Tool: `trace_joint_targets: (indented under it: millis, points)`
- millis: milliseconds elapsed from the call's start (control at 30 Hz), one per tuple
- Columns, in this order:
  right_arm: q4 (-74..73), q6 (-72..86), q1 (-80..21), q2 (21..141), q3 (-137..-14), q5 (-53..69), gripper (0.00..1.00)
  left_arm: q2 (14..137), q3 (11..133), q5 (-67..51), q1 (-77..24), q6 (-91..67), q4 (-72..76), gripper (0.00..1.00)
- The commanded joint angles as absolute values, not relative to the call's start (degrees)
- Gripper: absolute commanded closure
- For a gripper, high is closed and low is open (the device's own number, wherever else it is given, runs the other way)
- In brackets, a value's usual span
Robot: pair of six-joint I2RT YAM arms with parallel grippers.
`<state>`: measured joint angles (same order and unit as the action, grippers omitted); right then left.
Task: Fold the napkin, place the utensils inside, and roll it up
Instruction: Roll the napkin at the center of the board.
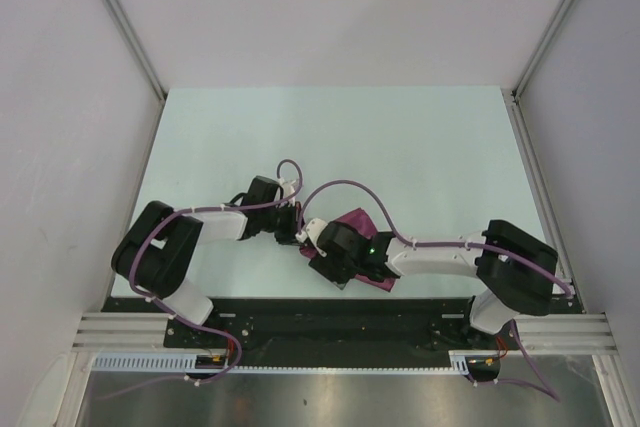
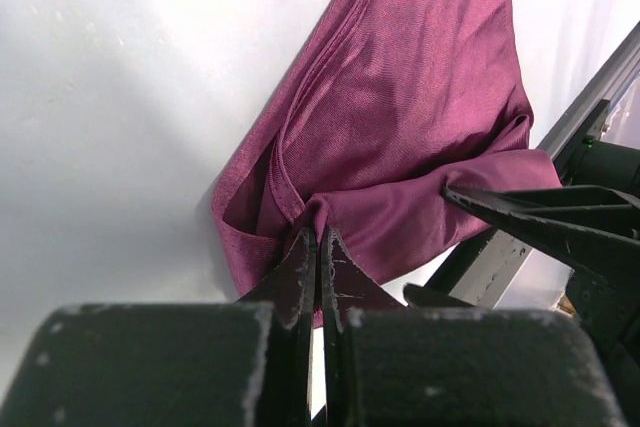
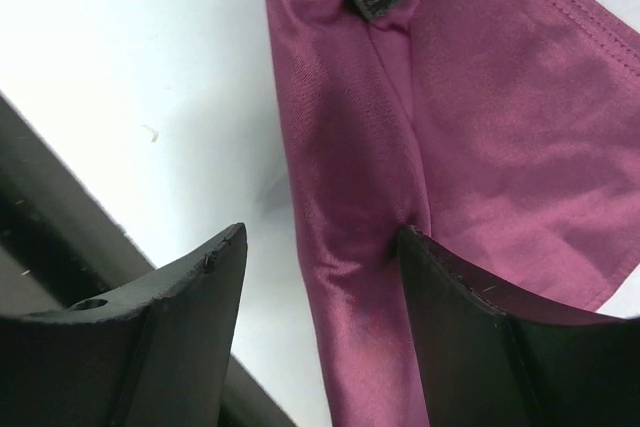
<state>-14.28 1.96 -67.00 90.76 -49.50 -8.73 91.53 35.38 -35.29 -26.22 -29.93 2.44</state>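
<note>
While the left gripper (image 2: pixel 318 245) is pinched tight on a raised fold of the napkin (image 2: pixel 400 117), my right gripper (image 3: pixel 320 237) stands wide apart with nothing in it, so the next grab turns on how that fold lies. From the right wrist camera, the gathered ridge of cloth runs lengthwise straight away from me, from between the open fingers up to the left gripper's tips at the far end. The ridge sits off-centre. It touches the finger (image 3: pixel 450 297) on the right of that view, while the other finger hangs over bare table (image 1: pixel 400 137), just beside the cloth's edge. I judge a small sideways shift would centre it before closing.

From above, the napkin lies bunched near the table's front edge, mostly under the right wrist. Both arms meet over it, and the right is nearer its bulk. I count one napkin and two grippers. I see no utensil in any view; whether it is hidden, I cannot tell.
</note>
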Motion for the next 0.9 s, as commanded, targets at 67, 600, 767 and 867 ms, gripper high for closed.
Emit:
trace_joint_targets:
  millis: [67,600,767,867]
  points:
    - [-13.36,2.11,-65.57,94.83,-48.95,-10.20,0.34,92.38,36.47,-34.45,-25.58,-27.77,0.44,1.00]
    - [-17.67,2.55,-61.26,99.23,-51.85,14.21,0.71,81.92,37.71,-32.09,-20.66,-28.66,-2.46,0.52]
    - [-16.70,2.90,-57.85,99.67,-51.86,22.75,0.74,75.07,35.25,-28.22,-16.01,-27.42,-3.17,0.40]
    - [-15.47,3.07,-54.86,100.10,-51.77,28.99,0.75,70.95,32.61,-26.72,-14.86,-27.95,-1.68,0.34]
